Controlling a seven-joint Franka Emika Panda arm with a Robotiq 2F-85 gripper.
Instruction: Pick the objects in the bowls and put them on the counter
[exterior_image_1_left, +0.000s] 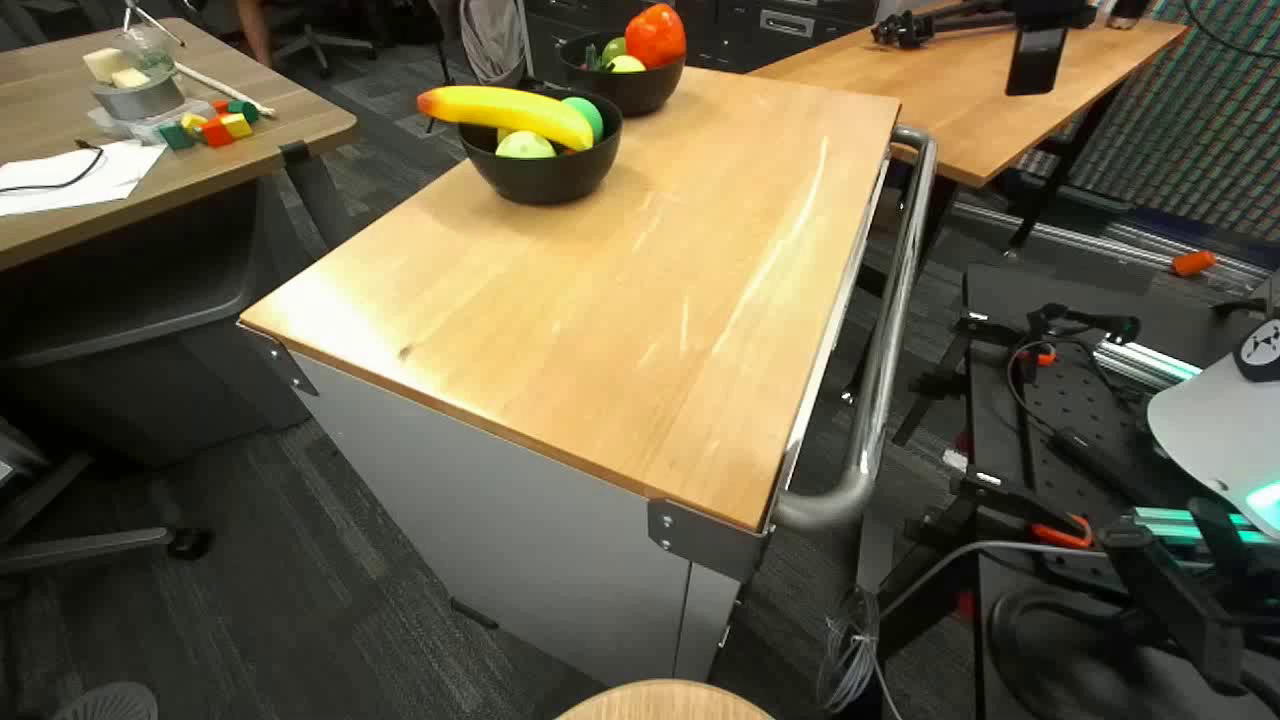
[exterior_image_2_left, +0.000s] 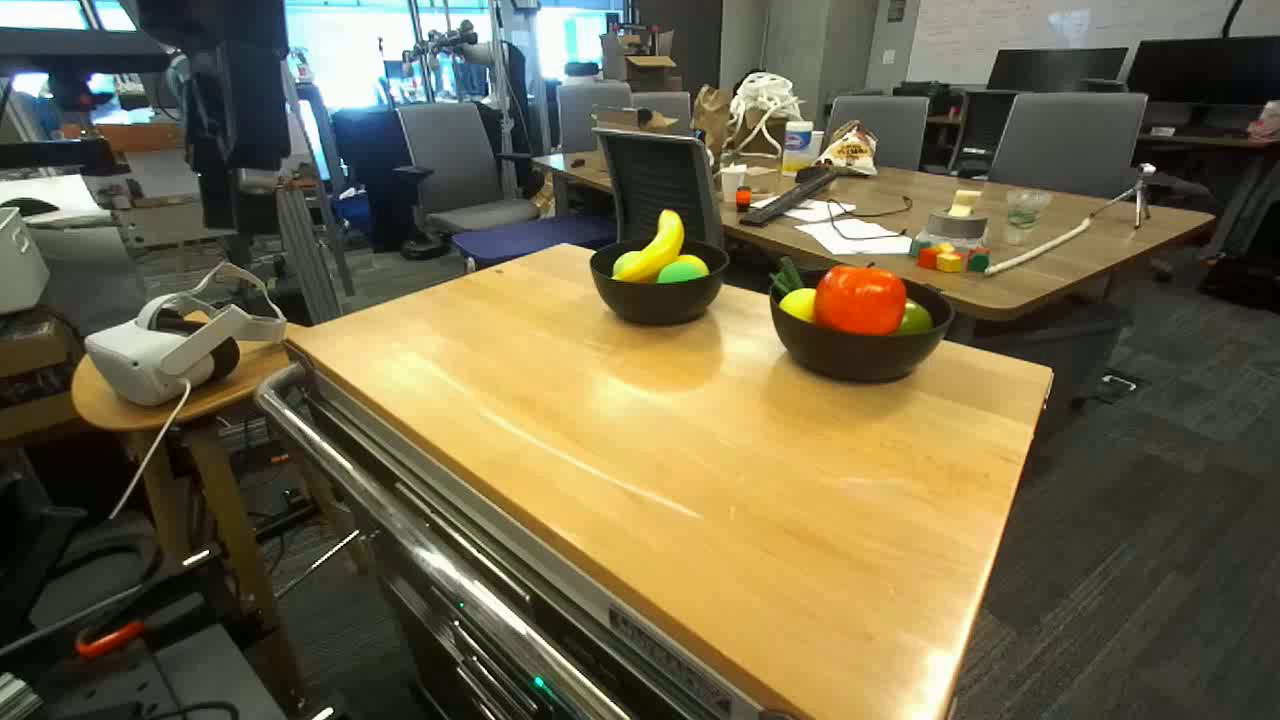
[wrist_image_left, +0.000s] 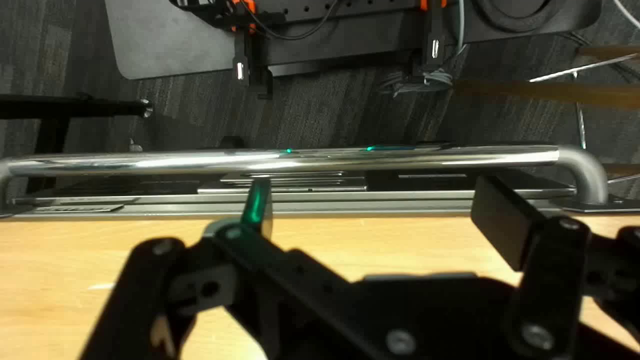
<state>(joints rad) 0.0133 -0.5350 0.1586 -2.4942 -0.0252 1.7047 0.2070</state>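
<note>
Banana (exterior_image_1_left: 510, 108), yellow with an orange-red tip, tilted in a round black bowl (exterior_image_1_left: 540, 182) on the light wooden-topped desk (exterior_image_1_left: 620, 330) and projecting past the rim in an exterior view. Beside it in the same bowl lie a pale green apple (exterior_image_1_left: 525, 146), a bright green ball (exterior_image_1_left: 588, 115) and, behind the ball in an exterior view, a yellow fruit (exterior_image_2_left: 693, 264). A matching black bowl (exterior_image_2_left: 860, 358) stands near the banana's bowl, apart from it; it contains a large, glossy orange-red fruit (exterior_image_2_left: 860, 300) rising above the rim, with a yellow-green fruit (exterior_image_2_left: 798, 304) and a green fruit (exterior_image_2_left: 915, 319) beside it. Dark green stalks (exterior_image_2_left: 788, 275) protrude at the rim; what they belong to cannot be told. Both bowls, with their contents, appear in both exterior views. In the wrist view, the end effector (wrist_image_left: 377, 205) is spread wide, its dark pads (wrist_image_left: 500, 220) well apart above the desk's edge, along which runs a chrome rail handle (wrist_image_left: 325, 161). Surroundings: a white VR headset (exterior_image_2_left: 150, 355) rests on a round wooden stool (exterior_image_2_left: 105, 408); coloured blocks (exterior_image_2_left: 945, 259) lie beside a roll of grey tape (exterior_image_2_left: 957, 226) on a second desk (exterior_image_2_left: 1050, 275), where a small tripod (exterior_image_2_left: 1142, 195) also stands.
</note>
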